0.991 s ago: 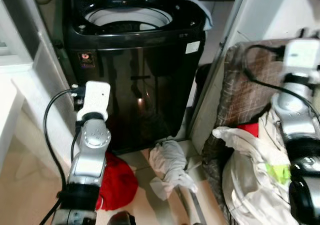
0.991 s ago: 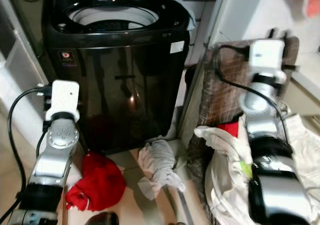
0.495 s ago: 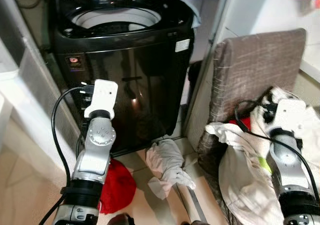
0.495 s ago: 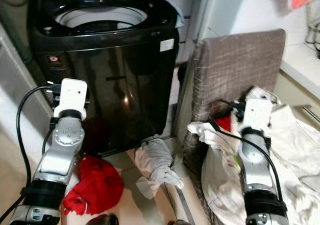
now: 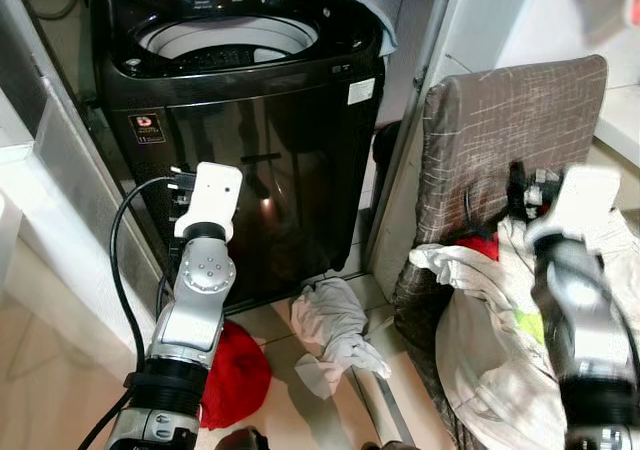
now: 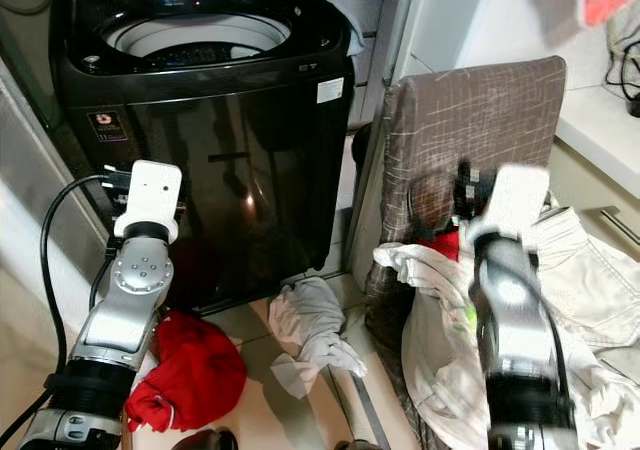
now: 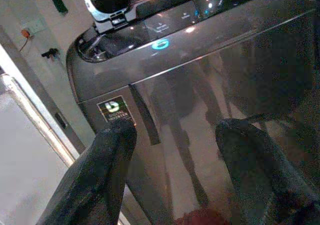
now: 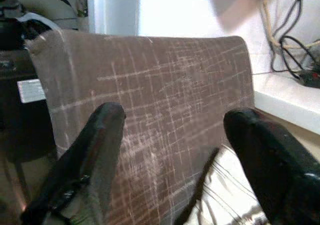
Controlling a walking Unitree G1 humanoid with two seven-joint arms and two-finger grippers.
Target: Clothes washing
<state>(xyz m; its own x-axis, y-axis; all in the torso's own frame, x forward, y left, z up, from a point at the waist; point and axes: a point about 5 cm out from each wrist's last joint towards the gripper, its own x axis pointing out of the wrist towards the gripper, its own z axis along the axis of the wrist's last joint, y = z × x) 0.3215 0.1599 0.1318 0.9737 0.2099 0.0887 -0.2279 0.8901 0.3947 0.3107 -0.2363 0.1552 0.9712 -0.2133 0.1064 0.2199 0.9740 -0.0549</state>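
Bright indoor light, motion-blurred right arm [image 5: 580, 300]

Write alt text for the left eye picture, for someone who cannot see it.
A black top-loading washing machine stands open ahead, with a red garment and a white garment on the floor before it. On the right, pale clothes lie piled on a brown chair.

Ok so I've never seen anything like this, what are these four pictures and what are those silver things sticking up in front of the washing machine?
The silver things are a humanoid robot's two arms. Two pictures come from its head cameras, looking down; the other two come from cameras on each wrist. The left gripper points at the black washing machine, whose lid is open; its jaws are open and hold nothing. The right gripper, also open and empty, faces the brown chair, which is piled with pale laundry. On the floor lie a red garment and a white cloth.
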